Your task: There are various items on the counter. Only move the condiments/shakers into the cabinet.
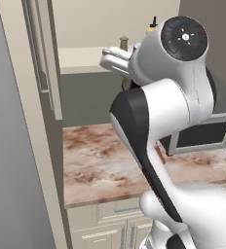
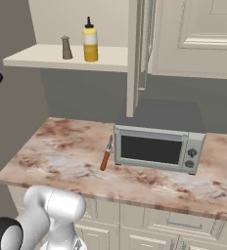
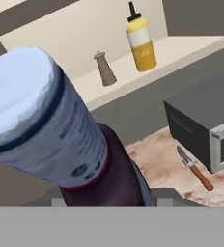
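The fingers are closing around the dark bottle [image 3: 51, 130] low on its body; in the hand view the bottle is rising from between them, its pale label and light blue cap leaning up and to the left, close to the lens. The fingertips themselves are hidden behind the bottle's dark base, so the grip is judged from how the bottle is sitting there. In the left base view the hand is raised near the cabinet shelf [image 1: 78, 61], well above the surface [image 1: 100, 165].

Judged from its look, the bottle is rigid and smooth-sided, probably glass or hard plastic, and moderately weighty for its size. A smooth wall may be slipping under a light squeeze, so holding around the middle or lower body, as now, looks sound; the cap end is best left alone. It is standing tall and narrow, so it may be tipping easily when set down.

Counting: three condiments in all. Two are standing upright on the shelf, near each other but apart: one tan pepper shaker [image 2: 65, 48] and one yellow squeeze bottle [image 2: 90, 43]. The third is the bottle in hand. One orange-handled utensil [image 2: 105, 155] is lying on the surface just beside one microwave [image 2: 157, 149].
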